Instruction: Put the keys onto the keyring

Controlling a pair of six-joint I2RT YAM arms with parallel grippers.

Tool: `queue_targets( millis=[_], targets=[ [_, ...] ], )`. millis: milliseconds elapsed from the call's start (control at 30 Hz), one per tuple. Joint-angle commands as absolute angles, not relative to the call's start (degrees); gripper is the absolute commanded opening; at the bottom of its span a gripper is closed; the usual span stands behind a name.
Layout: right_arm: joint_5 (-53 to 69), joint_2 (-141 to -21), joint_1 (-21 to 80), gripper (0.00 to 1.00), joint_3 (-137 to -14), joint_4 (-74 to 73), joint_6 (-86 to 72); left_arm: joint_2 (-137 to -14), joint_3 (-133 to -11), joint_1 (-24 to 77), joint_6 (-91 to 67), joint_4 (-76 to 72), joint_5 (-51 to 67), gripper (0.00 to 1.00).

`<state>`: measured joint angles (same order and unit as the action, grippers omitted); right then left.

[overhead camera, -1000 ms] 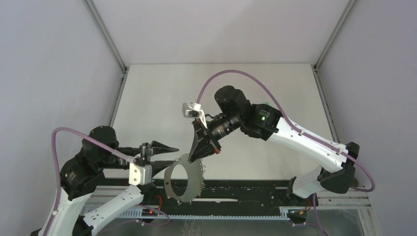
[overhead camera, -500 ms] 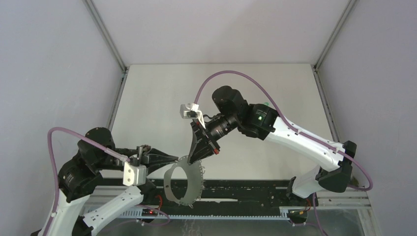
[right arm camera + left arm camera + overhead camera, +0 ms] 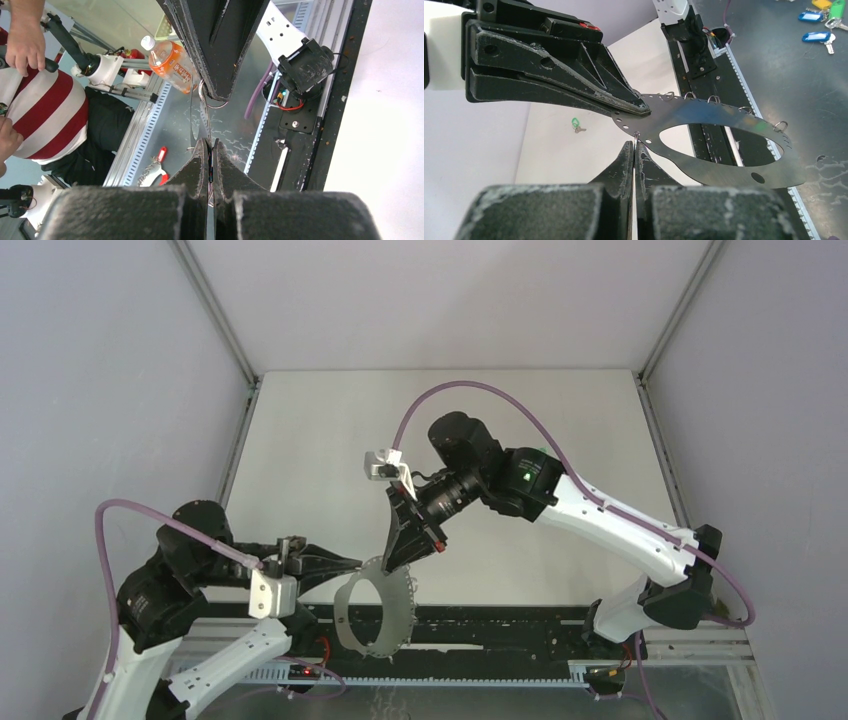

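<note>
At the left, the left gripper [image 3: 634,146] has its fingers pressed together with no gap between them. Their tips point at the rim of the keyring [image 3: 714,172], a flat metal hoop pierced with a row of holes and hung with several small wire rings [image 3: 780,125]. The tips sit just under that rim, right at one of the wire rings. Whether the wire is pinched between them cannot be told.

Beyond the tips and well apart from them, a key with a green head [image 3: 576,123] lies alone on the white table [image 3: 549,155], not on the keyring.

The keyring hangs in the air over the near edge of the table, between the two arms and tilted, with its open middle showing in the top view.

To the right, the right gripper [image 3: 636,106] reaches in from the far right and is clamped on the keyring's rim, just beside the spot where the left tips meet it. From the right wrist the hoop shows only edge-on, as a thin line running out from between the closed fingers.
</note>
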<state>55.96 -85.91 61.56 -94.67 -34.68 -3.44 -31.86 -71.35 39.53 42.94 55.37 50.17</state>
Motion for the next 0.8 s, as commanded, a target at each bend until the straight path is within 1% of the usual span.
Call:
queue_targets(
  millis=[0,133,367,767],
  targets=[
    [55.32,-86.04,61.03,0.00,-99.14,-39.38,-0.36,-32.00,-74.65,39.96,36.89,52.21,52.33,0.00],
    [53.36,-86.57,60.52,0.00,-101.32,-43.83,3.20,-33.89,-76.46,39.88,31.87,52.10,55.54,0.00],
    [51.07,-91.65,60.90,0.00,-109.95,-58.30,12.57,-36.29,-76.64,39.97,28.06,53.89,60.27,0.00],
    [40.48,-94.35,63.89,0.00,-113.49,-64.81,17.33,-39.24,-78.14,40.81,27.64,58.55,63.23,0.00]
  ],
)
